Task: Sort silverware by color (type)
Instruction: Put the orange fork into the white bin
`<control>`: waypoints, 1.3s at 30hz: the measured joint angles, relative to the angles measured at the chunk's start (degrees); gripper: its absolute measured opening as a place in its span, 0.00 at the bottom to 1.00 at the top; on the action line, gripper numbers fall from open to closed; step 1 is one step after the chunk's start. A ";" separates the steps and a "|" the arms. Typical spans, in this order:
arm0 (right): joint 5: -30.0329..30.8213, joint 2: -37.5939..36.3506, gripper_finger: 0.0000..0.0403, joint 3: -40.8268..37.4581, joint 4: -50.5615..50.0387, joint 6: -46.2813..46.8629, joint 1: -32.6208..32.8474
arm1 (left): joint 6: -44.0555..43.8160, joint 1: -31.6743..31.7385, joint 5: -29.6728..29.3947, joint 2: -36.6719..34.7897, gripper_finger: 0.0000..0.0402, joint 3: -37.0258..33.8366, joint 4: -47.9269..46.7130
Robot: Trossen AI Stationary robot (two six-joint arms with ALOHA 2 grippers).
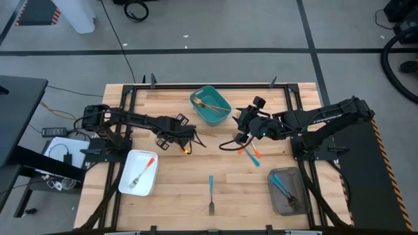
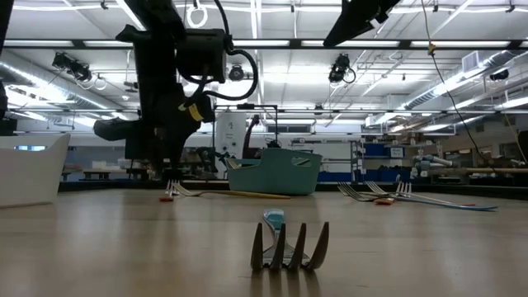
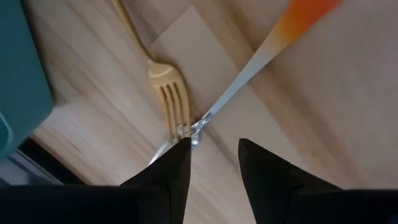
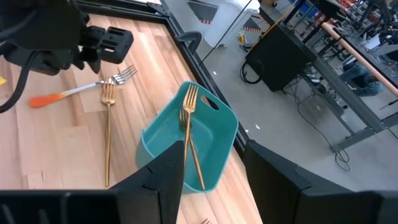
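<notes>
Silverware lies scattered: we hover the left gripper (image 3: 214, 163), jaws apart, over an orange fork (image 3: 249, 68) crossing a gold fork (image 3: 169, 93). Thin, stiff, slippery; pinch mid-handle. Right gripper (image 4: 214, 168) hangs released.

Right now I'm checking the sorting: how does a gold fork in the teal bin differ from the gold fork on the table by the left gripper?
The gold fork in the teal bin leans tilted against the bin, tines up; the gold fork on the table lies flat on the wood. The bin fork is already sorted and crossed with another gold fork; the table fork's tines lie against an orange-handled fork, just ahead of the open left gripper. Both are all gold.
</notes>
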 joint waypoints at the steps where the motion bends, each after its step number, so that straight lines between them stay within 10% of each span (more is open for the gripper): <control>1: 0.00 0.00 0.43 0.00 -0.01 0.00 0.00 | 1.73 0.21 -0.35 0.00 0.35 0.00 0.00; 39: -0.04 -0.04 0.43 0.00 -0.82 0.48 0.02 | 36.35 7.92 10.97 5.89 0.44 -0.04 4.33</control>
